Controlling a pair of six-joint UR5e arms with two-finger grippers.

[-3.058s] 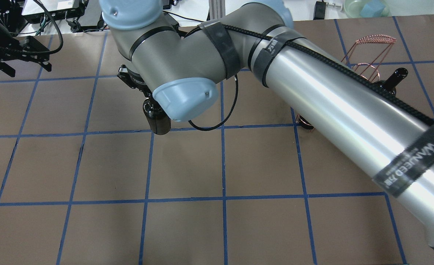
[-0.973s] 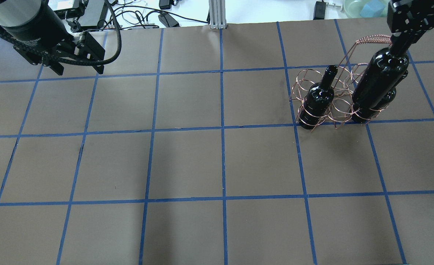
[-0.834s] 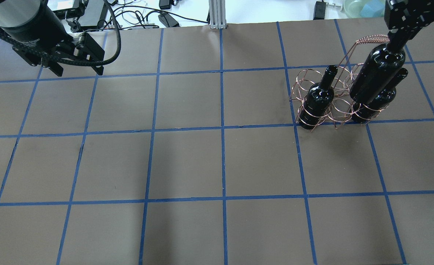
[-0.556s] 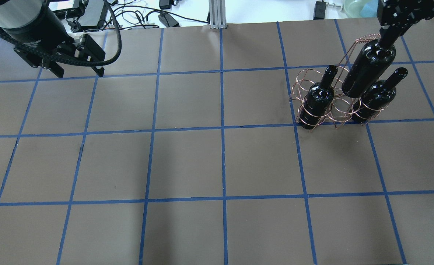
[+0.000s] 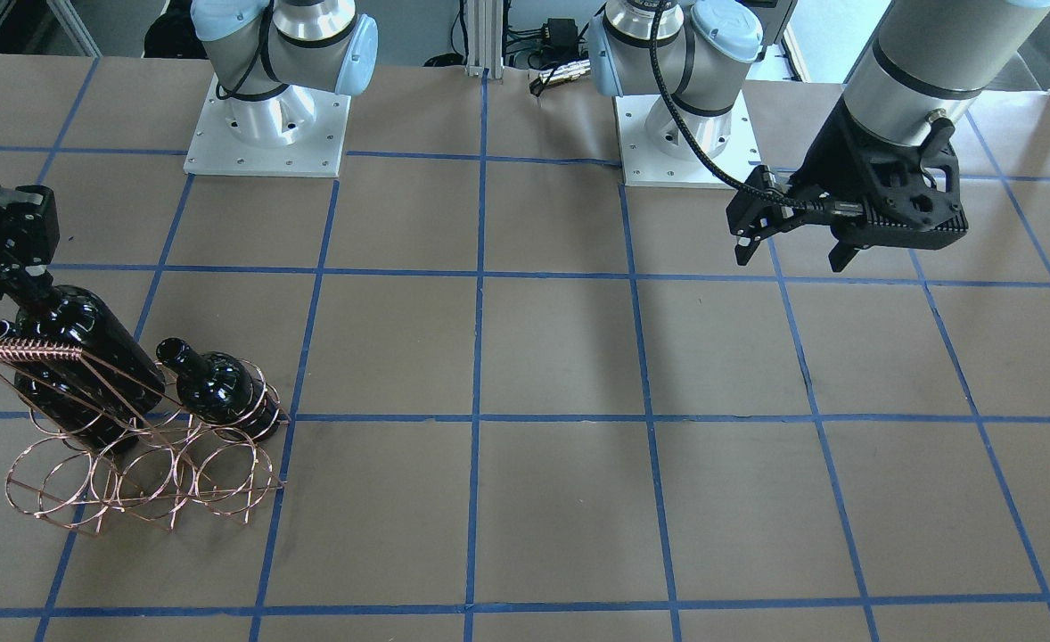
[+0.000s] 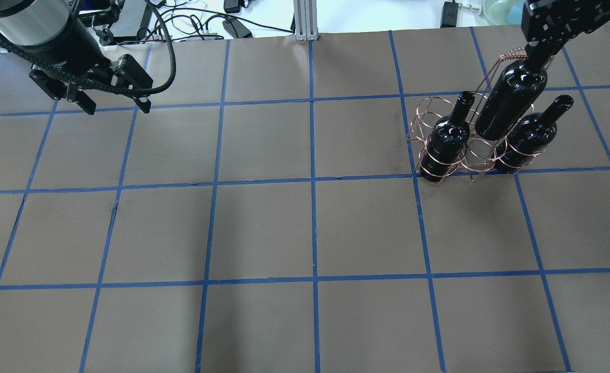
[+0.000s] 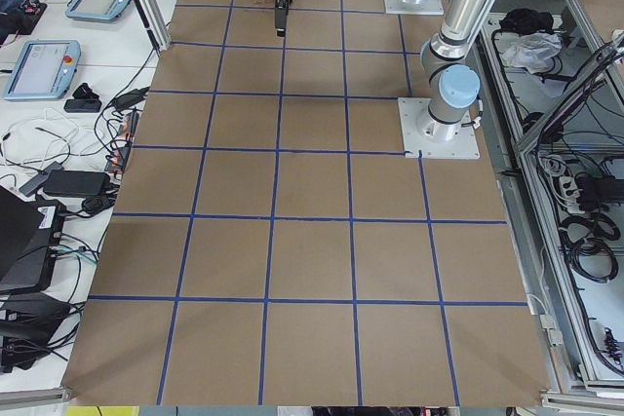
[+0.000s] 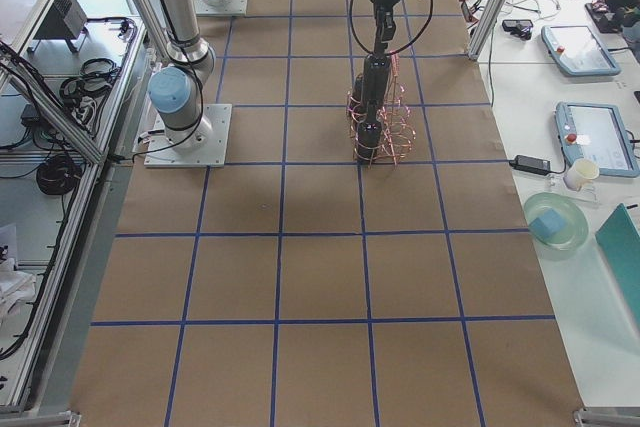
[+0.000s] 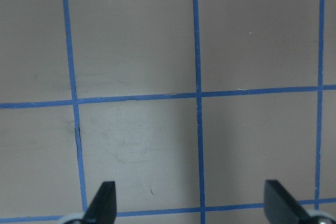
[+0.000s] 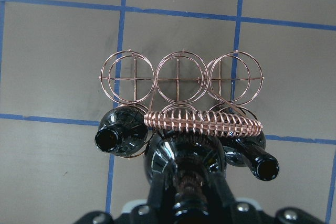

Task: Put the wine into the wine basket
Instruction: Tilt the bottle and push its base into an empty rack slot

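Wine bottle (image 6: 512,98): neck clamped between the jaws, body hanging below them, base at the middle ring between two seated bottles (image 6: 447,140).
Right gripper (image 6: 540,49): closed on the neck.
Wine basket (image 6: 423,110): standing on the table (image 6: 263,233).
Left gripper (image 6: 117,106): jaws wide, empty, well apart.

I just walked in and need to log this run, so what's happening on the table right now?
The right tool grips a black wine bottle by its neck over the copper wine basket, above the free ring between two bottles already standing in it. It does not look seated yet. The left tool is open and empty over bare table.
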